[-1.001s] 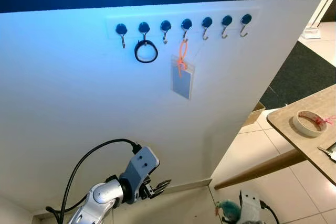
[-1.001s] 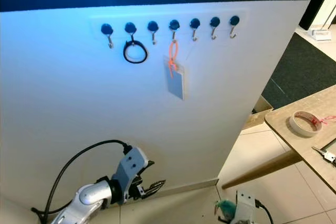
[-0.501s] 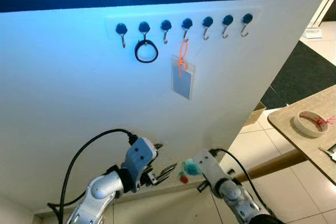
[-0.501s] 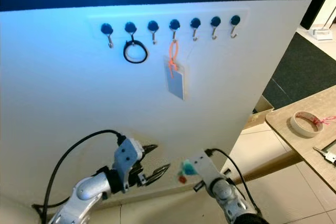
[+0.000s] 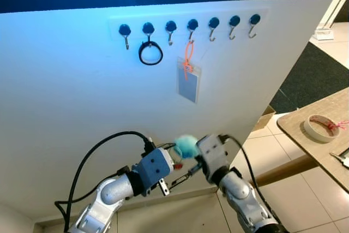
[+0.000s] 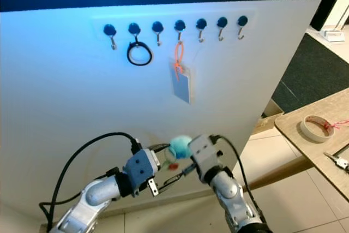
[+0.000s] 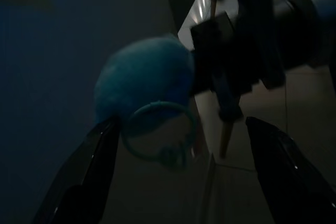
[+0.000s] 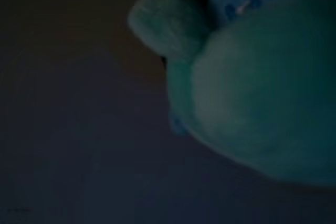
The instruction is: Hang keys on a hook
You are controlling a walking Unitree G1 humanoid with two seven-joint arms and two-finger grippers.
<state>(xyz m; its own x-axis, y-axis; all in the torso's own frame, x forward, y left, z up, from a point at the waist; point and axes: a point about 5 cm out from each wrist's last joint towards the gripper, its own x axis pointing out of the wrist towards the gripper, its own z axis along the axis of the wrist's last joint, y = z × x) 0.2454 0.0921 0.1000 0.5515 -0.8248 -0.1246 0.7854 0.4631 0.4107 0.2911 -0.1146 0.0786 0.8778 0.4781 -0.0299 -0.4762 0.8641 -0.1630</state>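
The keys hang from a fluffy teal pompom with a teal ring under it. My right gripper is shut on the pompom and holds it low in front of the white wall. My left gripper is open, its two fingers spread on either side of the pompom and ring. High on the wall runs a row of several blue-knobbed hooks. A black ring hangs on the second hook from the left. An orange lanyard with a card hangs on the fourth.
A wooden table juts in at the right with a roll of tape on it. Dark carpet and a cardboard box lie beyond the wall's right end. The floor below is pale tile.
My right arm has come up from the bottom edge with the pompom keys and carried them left. My left gripper has swung right and its fingers now flank the pompom.
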